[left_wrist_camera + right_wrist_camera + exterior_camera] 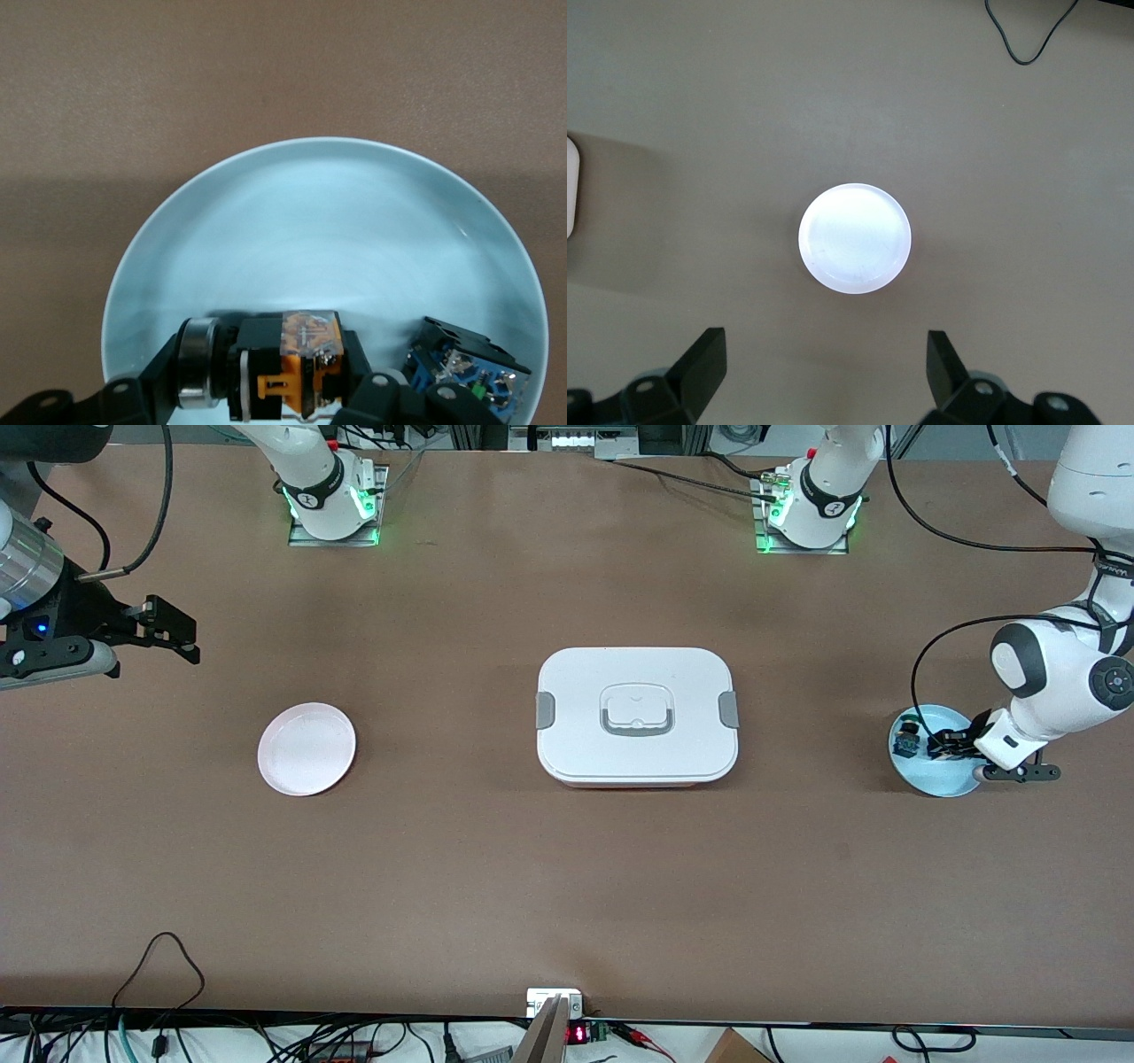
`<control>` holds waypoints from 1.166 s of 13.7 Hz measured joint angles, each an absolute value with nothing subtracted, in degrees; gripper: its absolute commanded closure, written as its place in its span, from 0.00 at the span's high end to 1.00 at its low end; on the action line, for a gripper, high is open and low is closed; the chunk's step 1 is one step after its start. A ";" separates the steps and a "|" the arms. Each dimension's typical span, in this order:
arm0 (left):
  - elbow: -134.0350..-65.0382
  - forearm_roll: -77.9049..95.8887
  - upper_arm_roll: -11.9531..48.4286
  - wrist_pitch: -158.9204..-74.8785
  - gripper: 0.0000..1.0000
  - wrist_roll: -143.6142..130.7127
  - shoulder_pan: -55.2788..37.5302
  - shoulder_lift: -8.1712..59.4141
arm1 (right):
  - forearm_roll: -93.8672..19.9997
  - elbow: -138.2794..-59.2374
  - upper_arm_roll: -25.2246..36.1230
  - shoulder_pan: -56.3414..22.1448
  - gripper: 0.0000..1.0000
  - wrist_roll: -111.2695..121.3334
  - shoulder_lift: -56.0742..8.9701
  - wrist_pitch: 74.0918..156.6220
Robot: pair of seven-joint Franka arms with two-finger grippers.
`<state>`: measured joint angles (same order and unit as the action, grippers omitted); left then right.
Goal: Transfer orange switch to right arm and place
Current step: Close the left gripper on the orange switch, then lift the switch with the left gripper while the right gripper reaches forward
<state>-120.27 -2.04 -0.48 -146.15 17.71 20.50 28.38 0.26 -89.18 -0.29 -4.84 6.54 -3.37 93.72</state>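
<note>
The left end effector (948, 746) is down inside the light blue plate (917, 775), its fingers (146, 390) closed on the orange switch (288, 363), which lies on its side on the plate's floor. In the left wrist view the switch shows a silver ring at one end, a black body and an orange part in the middle, and it sits near the plate's middle. A blue-bodied switch (468, 376) lies in the same plate, just beside the orange switch but apart from it, close to the rim. The rest of the plate's floor is bare.

The blue plate sits near the counter (567, 868) edge at the left arm's end, well apart from the white lidded box (637, 716) in the middle. The box has grey clasps on two sides and a grey handle in its lid.

The right end effector (173, 638) waits in the air with its fingers (700, 363) spread wide and holding nothing, over bare counter at the right arm's end of the white box. The pink plate (306, 747) lies on the counter between it and the box, with open brown surface all around it. A broad bare strip of counter runs from the box down to the edge nearest the front camera, where cables (159, 957) hang over.
</note>
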 measured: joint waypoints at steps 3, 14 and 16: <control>-119.75 -2.04 -0.41 -144.86 0.23 17.71 20.50 28.07 | 0.26 -89.18 -0.28 -4.84 1.00 6.54 -3.37 93.72; -98.86 -1.92 5.55 -106.84 0.15 18.00 20.52 21.55 | 0.26 -89.19 -0.16 -4.79 1.00 6.55 -3.38 93.70; -94.25 -1.32 7.90 -100.30 0.15 18.00 20.46 21.44 | 0.26 -89.19 -0.13 -4.74 1.00 6.75 -3.38 93.74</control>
